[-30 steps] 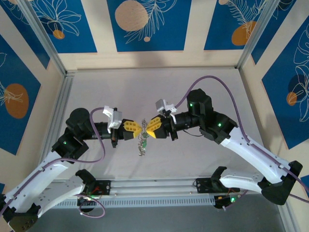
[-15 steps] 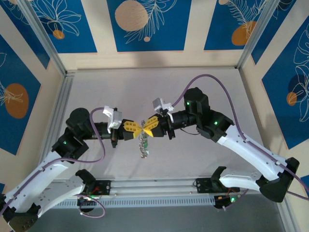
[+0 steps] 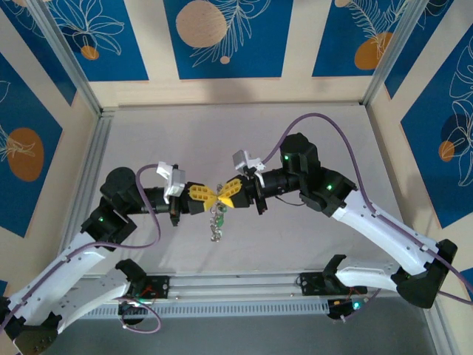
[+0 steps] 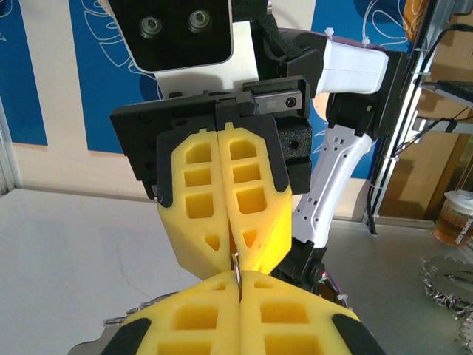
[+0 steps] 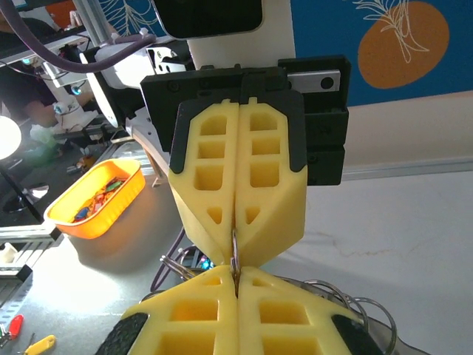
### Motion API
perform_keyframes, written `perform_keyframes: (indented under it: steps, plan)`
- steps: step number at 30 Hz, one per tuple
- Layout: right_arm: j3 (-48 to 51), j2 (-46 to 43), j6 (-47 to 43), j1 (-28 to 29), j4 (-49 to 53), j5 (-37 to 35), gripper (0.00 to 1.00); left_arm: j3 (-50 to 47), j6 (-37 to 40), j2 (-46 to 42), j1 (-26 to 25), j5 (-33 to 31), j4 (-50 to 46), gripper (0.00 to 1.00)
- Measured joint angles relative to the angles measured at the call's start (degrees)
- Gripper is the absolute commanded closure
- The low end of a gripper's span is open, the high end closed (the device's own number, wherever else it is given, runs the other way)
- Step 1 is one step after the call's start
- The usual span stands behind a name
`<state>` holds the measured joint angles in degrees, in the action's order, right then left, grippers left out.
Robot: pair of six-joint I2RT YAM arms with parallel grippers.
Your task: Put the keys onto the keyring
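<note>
Centre of the top view, left gripper (image 3: 210, 197) and right gripper (image 3: 225, 195) meet tip to tip above the grey table (image 3: 177, 140), both clenched on the keyring (image 4: 236, 262) wire, keys (image 3: 216, 224) dangling clustered just below the fingertips

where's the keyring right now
The keyring is pinched where the left gripper and right gripper meet tip to tip, above mid-table in the top view, keys dangling just below.
</note>
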<state>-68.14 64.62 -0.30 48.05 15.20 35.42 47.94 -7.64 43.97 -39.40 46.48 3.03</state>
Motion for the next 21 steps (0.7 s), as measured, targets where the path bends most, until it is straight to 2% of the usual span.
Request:
perform_keyframes:
  steps: [5, 6, 8, 10, 15, 21]
  plan:
    - [-1.4, -0.4, -2.1, 0.3, 3.4, -4.0, 1.0, 0.2, 0.5, 0.2, 0.0, -1.1, -0.1, 1.0]
    - [-1.9, -0.4, -2.5, 0.5, 4.4, -4.9, 1.0, 0.6, 0.8, 0.3, 0.0, -1.6, -1.1, 0.98]
    - [-3.5, -0.1, -3.7, 0.8, 7.3, -7.5, 1.0, 2.4, 2.9, 0.7, 0.0, -2.8, -4.8, 0.85]
    - [-5.8, 0.5, -4.9, 1.3, 10.4, -10.1, 1.0, 4.4, 4.8, 1.0, -0.1, -4.4, -8.3, 0.77]
    - [-10.1, 1.5, -8.2, 1.3, 18.2, -17.2, 1.0, 10.2, 8.8, 1.0, -0.1, -8.3, -17.4, 0.76]
    - [-12.8, 1.7, -12.5, 1.3, 24.8, -18.5, 1.0, 13.3, 11.9, 1.2, -0.1, -10.2, -24.7, 0.74]
